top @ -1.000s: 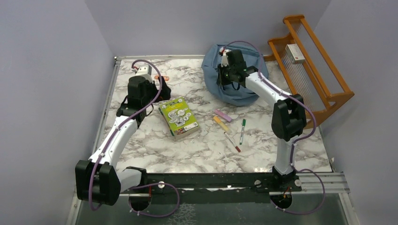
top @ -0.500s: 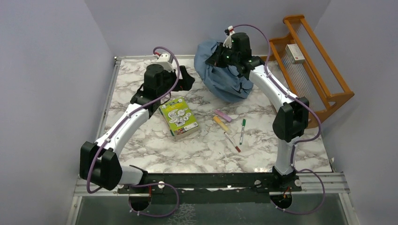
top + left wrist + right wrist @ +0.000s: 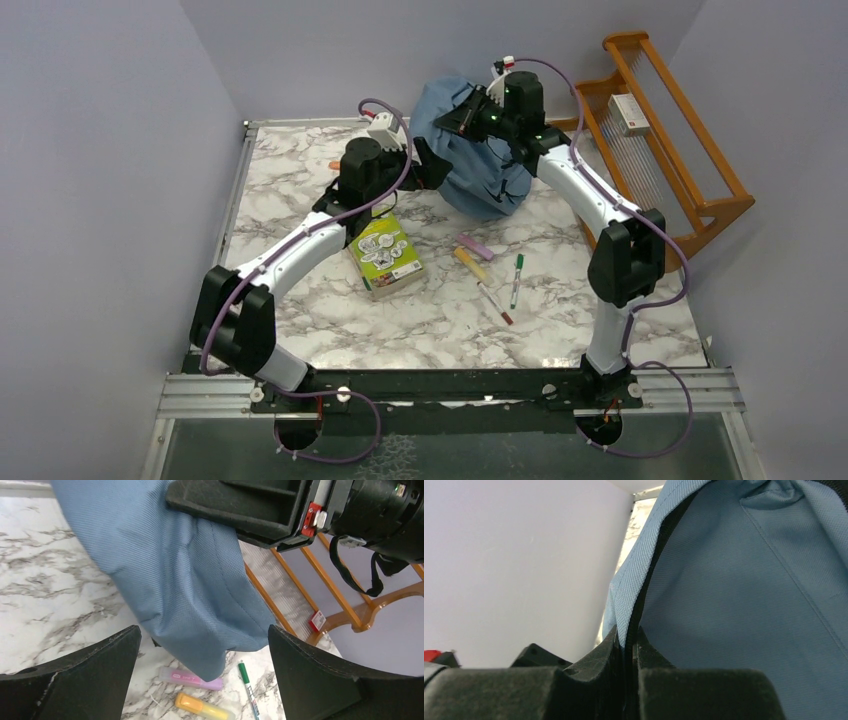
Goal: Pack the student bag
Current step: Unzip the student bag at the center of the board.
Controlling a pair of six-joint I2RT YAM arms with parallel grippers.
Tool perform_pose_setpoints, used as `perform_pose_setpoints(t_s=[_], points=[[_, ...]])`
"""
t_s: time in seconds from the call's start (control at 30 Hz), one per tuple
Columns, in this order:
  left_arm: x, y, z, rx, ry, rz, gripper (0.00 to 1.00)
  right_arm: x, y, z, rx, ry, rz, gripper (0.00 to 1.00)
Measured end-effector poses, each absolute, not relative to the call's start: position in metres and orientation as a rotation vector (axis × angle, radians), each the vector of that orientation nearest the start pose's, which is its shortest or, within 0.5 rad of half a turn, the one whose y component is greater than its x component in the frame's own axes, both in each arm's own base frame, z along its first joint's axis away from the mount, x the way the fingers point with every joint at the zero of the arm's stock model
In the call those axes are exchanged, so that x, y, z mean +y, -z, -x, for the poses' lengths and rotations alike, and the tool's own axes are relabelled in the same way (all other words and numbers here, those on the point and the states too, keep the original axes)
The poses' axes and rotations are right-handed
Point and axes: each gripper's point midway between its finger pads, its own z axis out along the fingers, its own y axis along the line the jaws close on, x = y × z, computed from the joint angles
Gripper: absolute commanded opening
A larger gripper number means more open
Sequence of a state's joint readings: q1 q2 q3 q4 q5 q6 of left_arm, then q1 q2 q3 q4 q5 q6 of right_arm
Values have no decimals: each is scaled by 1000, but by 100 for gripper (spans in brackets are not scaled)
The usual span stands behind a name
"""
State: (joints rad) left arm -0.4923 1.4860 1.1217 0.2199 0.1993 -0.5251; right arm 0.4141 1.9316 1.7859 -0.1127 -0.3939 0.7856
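Right gripper [image 3: 629, 642] clenched on the student bag [image 3: 485, 175], pinching the fabric at the dark zipper seam between its fingers. Over the last second it has hauled the bag up from a slumped heap. The bag now hangs bunched from the grip at far centre of the marble table [image 3: 300, 330], its low end drooping toward the pink highlighter [image 3: 475, 245]; can't tell if it touches the table. Left gripper [image 3: 200, 675] spread wide, holding nothing. It has swung in from the far left and now sits just beside the bag's left side, jaws facing the fabric. Likely setting up a two-handed hold to get the opening apart. Nothing packed yet: green box [image 3: 381, 252], yellow highlighter [image 3: 470, 263], green marker [image 3: 517, 280] and red pen [image 3: 495, 303] all lie on the table nearer than the bag. Wooden rack [image 3: 690, 150] stands far right, untouched.
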Motion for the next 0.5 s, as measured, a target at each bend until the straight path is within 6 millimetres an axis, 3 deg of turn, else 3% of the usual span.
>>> perform_pose_setpoints(t_s=[0.2, 0.5], points=[[-290, -262, -399, 1818, 954, -145, 86, 316, -303, -486, 1960, -1286, -105, 1], [-301, -265, -397, 1789, 1019, -183, 77, 307, -321, -486, 1907, -1404, -134, 1]])
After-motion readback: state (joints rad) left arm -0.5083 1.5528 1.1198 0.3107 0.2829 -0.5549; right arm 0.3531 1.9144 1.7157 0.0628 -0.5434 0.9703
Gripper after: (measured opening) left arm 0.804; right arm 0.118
